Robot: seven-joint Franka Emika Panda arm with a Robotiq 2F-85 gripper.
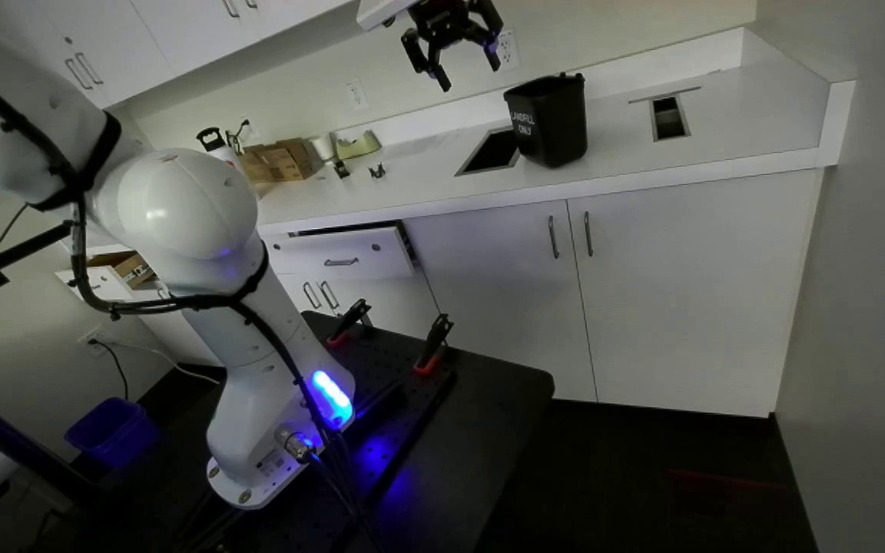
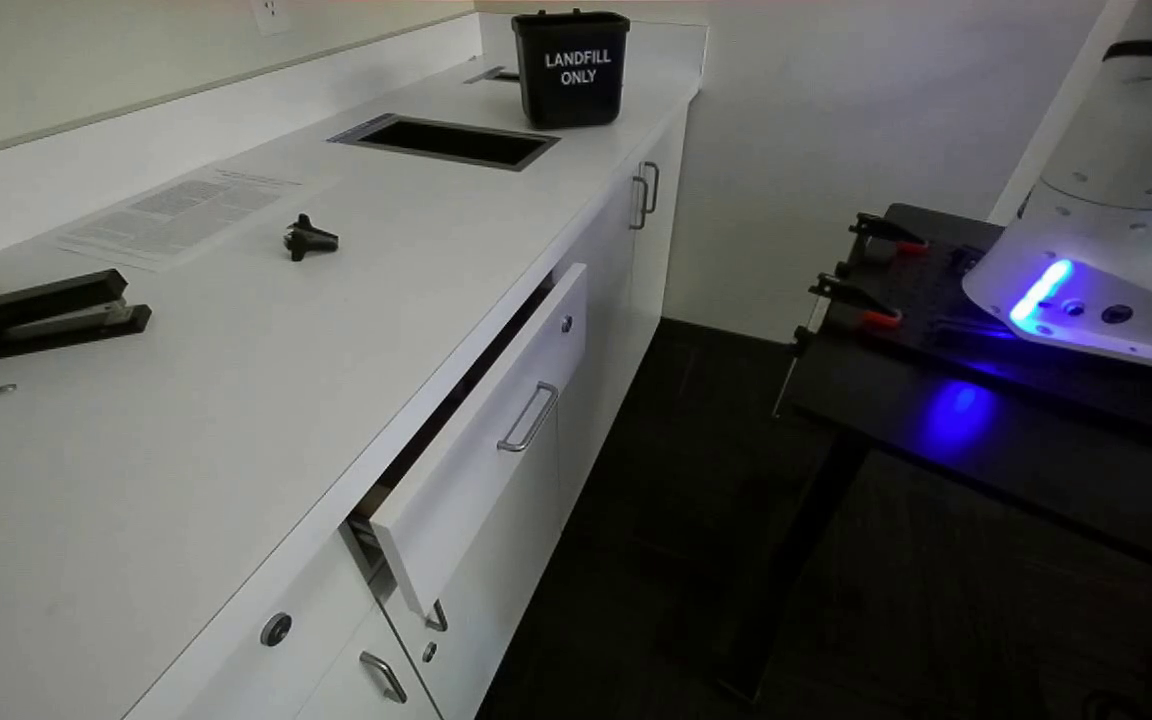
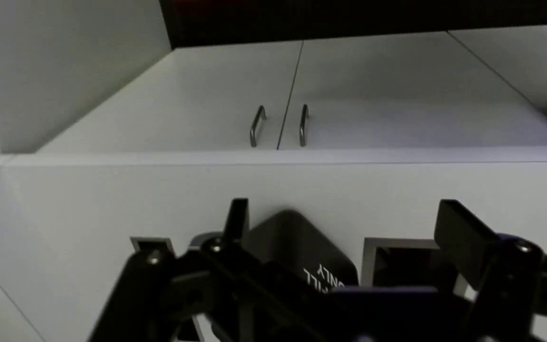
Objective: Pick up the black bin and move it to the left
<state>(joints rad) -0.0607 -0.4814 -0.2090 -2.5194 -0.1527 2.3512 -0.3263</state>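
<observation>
One black LANDFILL ONLY bin (image 1: 558, 123) stands upright on the counter (image 1: 412, 177) beside a dark rectangular cutout (image 1: 491, 150) and, in an exterior view, sits below and right of the end effector (image 1: 469, 75), whose spread fingers (image 3: 463, 237) hold nothing, so the approach likely descends rightward.

Lower than the hand (image 1: 470, 77), a white surface (image 1: 418, 177) carries a printed sheet (image 2: 186, 210), a stapler (image 2: 41, 303), a small black pronged piece (image 2: 311, 240) and, farther from the hand, a cardboard box (image 1: 283, 161). Below the hand, a grey-framed dark rectangle (image 1: 491, 150) is set in that surface. A wall outlet (image 1: 508, 50) shows behind the hand; well beneath it, a drawer (image 1: 343, 249) stands partly pulled out.
</observation>
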